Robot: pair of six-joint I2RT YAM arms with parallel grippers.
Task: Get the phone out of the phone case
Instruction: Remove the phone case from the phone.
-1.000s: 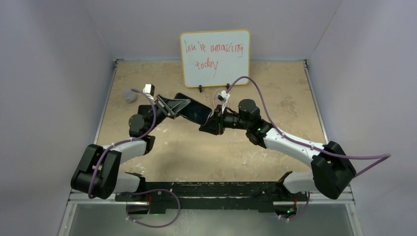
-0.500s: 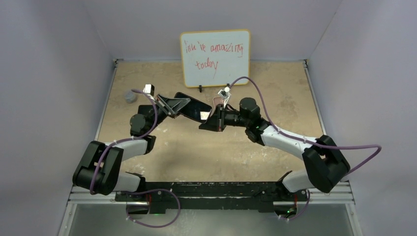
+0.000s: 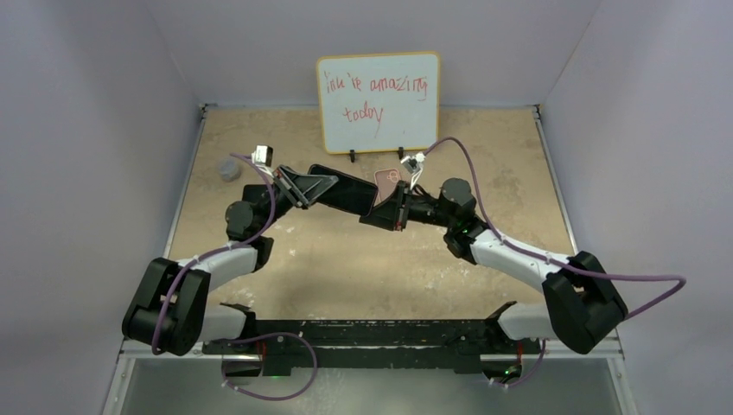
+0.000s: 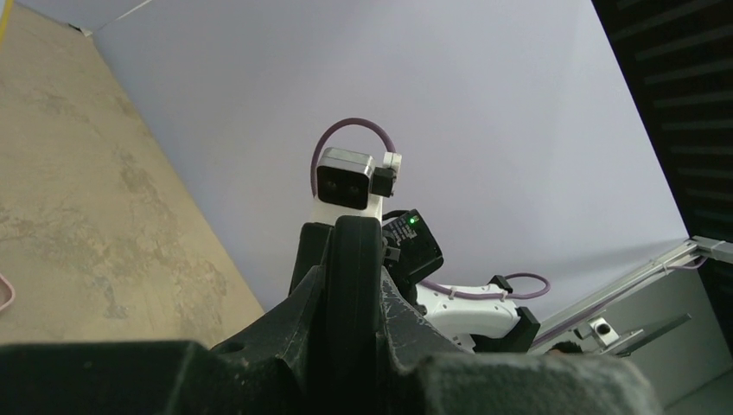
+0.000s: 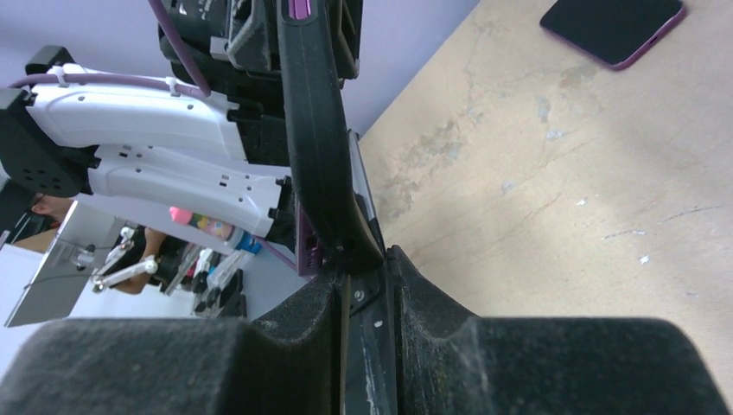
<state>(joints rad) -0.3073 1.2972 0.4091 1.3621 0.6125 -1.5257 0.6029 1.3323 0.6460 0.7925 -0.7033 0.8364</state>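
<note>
Both arms bend inward above the table (image 3: 519, 173). The left gripper (image 3: 315, 186) clenches one end of the black phone case (image 3: 347, 192), and the right gripper is opening at the other end. A purple-rimmed phone (image 5: 614, 26) lies flat just behind.

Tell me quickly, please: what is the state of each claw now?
Left claw: closed, holding one end of the case.
Right claw: slightly open and opening, at the other end of the case.
</note>
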